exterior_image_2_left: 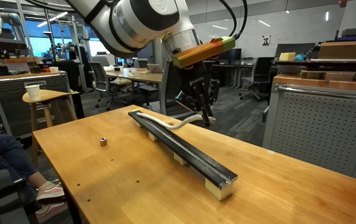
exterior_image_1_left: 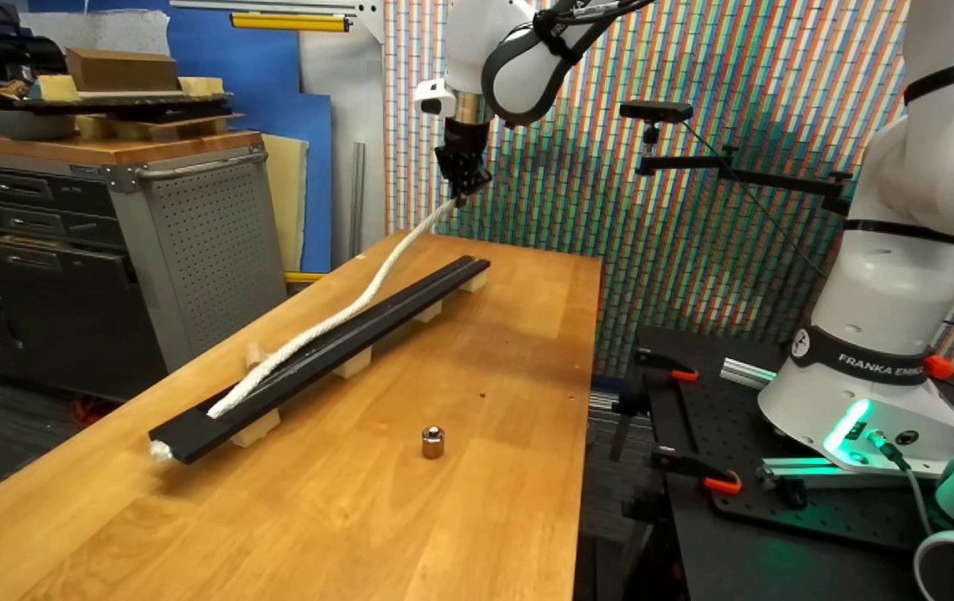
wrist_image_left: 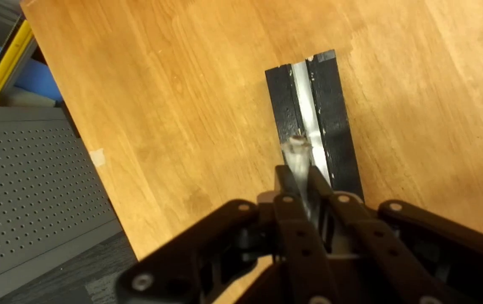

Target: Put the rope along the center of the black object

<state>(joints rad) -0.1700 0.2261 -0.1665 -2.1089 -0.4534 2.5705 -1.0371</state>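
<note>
In an exterior view we see the rope (exterior_image_1_left: pixel 368 292) resting on the near end of the black bar (exterior_image_1_left: pixel 360 334), where it seems to pass into it, then climbing toward the far end with a sag, off the bar's surface. A white tuft (exterior_image_1_left: pixel 161 451) at the bar's near tip may be the same cord coming through; we judge that end fixed, so the rest can be laid out from it. The gripper (wrist_image_left: pixel 298 173) is clamped on the rope just short of its free tip, we think to steer it into the center groove (wrist_image_left: pixel 309 101). Counting, we have one rope, one bar and one gripper; four pale blocks (exterior_image_2_left: pixel 220 190) under the bar, probably lifting it off the table (exterior_image_1_left: pixel 485 517); one small metal cylinder (exterior_image_1_left: pixel 433 442) right of the bar, seemingly unneeded; and, farther right, two clamps (exterior_image_1_left: pixel 723 482), likely steadying the robot's base plate (exterior_image_1_left: pixel 810 517).
</note>
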